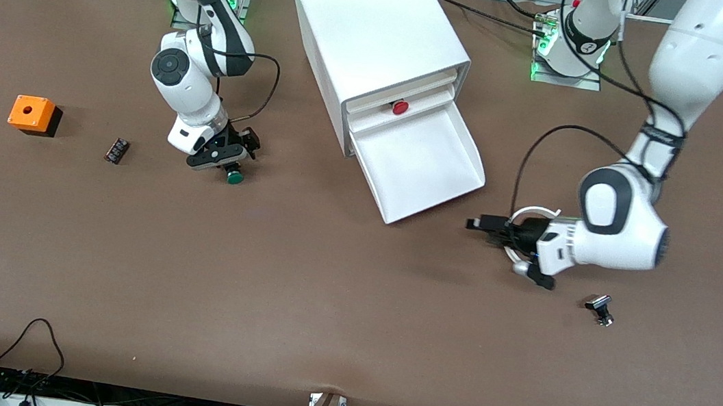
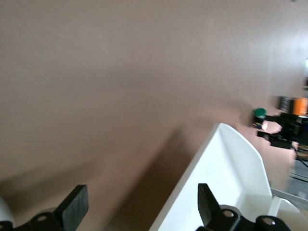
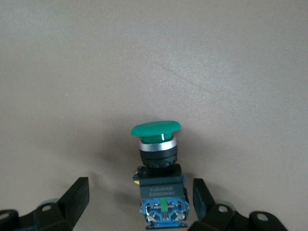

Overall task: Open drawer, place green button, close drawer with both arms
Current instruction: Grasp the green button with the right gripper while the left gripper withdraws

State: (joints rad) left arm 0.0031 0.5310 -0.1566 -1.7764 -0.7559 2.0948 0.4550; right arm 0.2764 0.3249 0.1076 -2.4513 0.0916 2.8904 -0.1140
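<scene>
The right arm's black two-finger gripper [image 3: 137,202] stands spread wide around the small green-capped push button with a dark body [image 3: 159,171], fingers [image 3: 72,199] clear of it (button on the brown table [image 1: 256,273]). From it, at three o'clock in the front view, lies the plain white shallow bottom drawer [image 1: 418,165], pulled out. The left arm's black gripper [image 2: 139,204] hovers wide open beside the drawer's front corner.

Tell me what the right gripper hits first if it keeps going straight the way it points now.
Most likely the button. The right gripper is open, with the button's dark body between its fingers and the green cap pointing ahead. Whether the button lies on the table or is lifted is unclear.
</scene>
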